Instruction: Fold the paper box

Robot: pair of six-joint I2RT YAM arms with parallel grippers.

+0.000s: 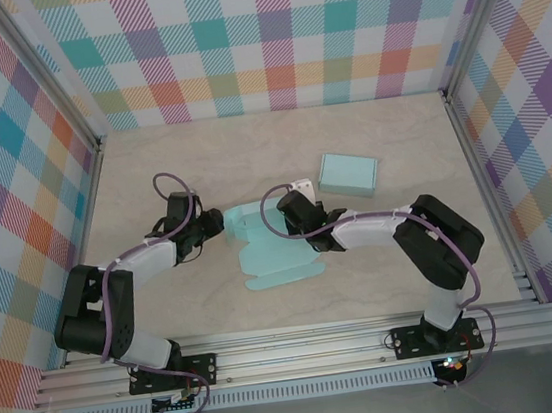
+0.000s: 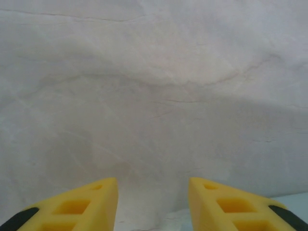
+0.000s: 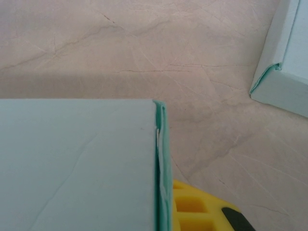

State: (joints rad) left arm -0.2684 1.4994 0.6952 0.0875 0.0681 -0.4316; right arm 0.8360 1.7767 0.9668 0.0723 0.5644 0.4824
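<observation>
The paper box (image 1: pixel 274 252) is a mint-green cut sheet lying mostly flat in the middle of the table. At its far edge my right gripper (image 1: pixel 291 209) is shut on a raised side flap. In the right wrist view that flap's doubled edge (image 3: pixel 162 163) stands upright, with one yellow finger (image 3: pixel 202 211) against its right side and the other hidden behind the panel (image 3: pixel 77 163). My left gripper (image 1: pixel 212 224) sits at the sheet's left end. Its yellow fingers (image 2: pixel 86 204) stand apart over bare table with nothing between them. A sliver of mint paper (image 2: pixel 294 198) shows beside them.
A second mint box (image 1: pixel 349 173), folded shut, lies on the table behind and to the right of the sheet, and its corner (image 3: pixel 284 72) appears in the right wrist view. Plaid walls and metal posts enclose the marble-patterned tabletop (image 1: pixel 151 171).
</observation>
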